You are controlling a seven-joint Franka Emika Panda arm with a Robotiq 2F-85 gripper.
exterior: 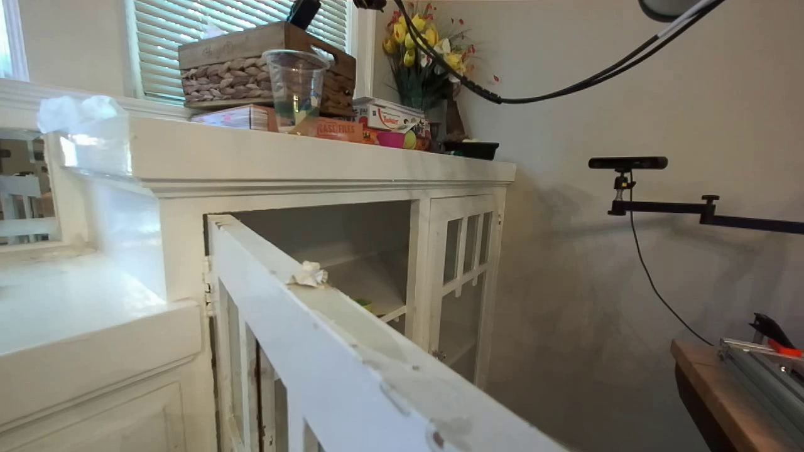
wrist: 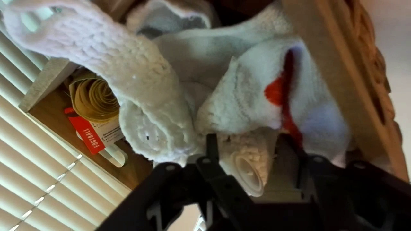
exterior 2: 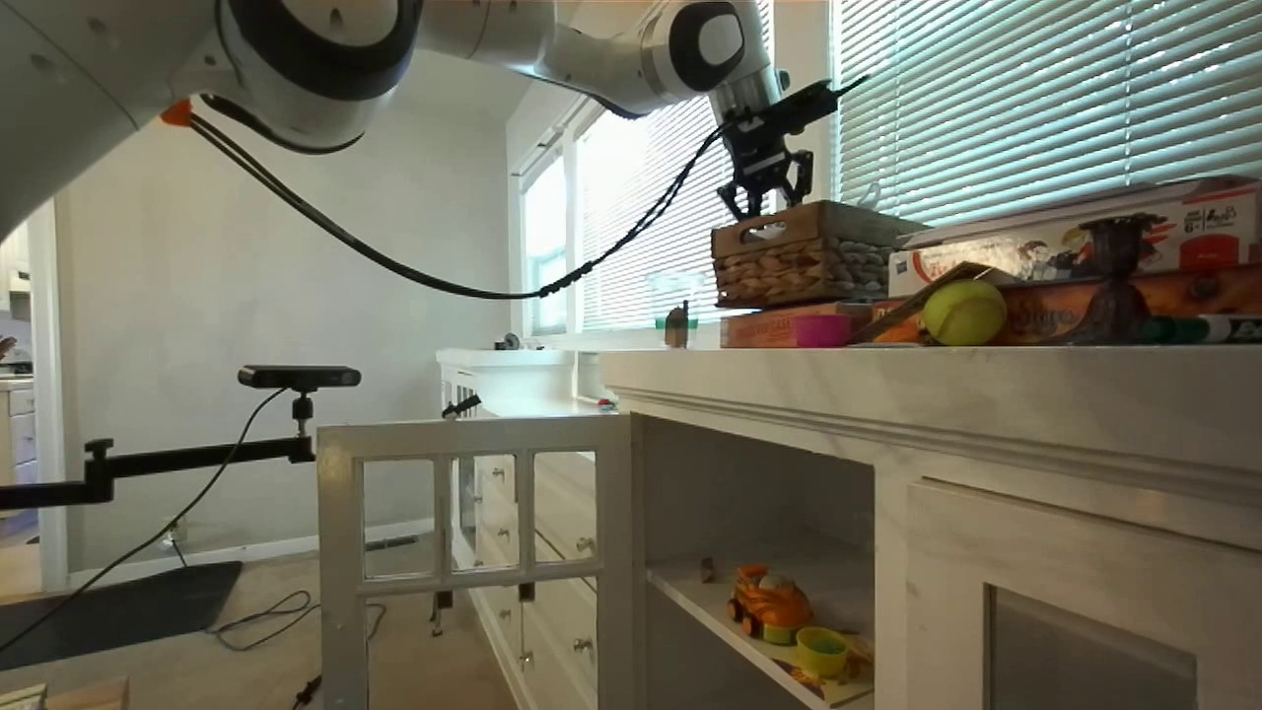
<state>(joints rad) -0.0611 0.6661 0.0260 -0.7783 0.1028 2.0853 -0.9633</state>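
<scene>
Pale wall (exterior: 553, 138), white cabinet top (exterior: 314, 149), blinds (exterior 2: 1045, 108), basket (exterior 2: 804, 264) of white fabric (wrist: 244, 86) — end effector (wrist: 247, 142) above, jaws parted.

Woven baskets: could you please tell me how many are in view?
1: the basket sits on boxes atop the cabinet, beneath the open gripper. Others could be hidden.

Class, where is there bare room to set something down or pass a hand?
Bare: lower counter patch beside the tall cabinet. A hand might pass above the orange toy truck, beneath the cabinet top. Crowded: that top, with boxes by the woven basket, itself holding white fabric under the gripper.
</scene>
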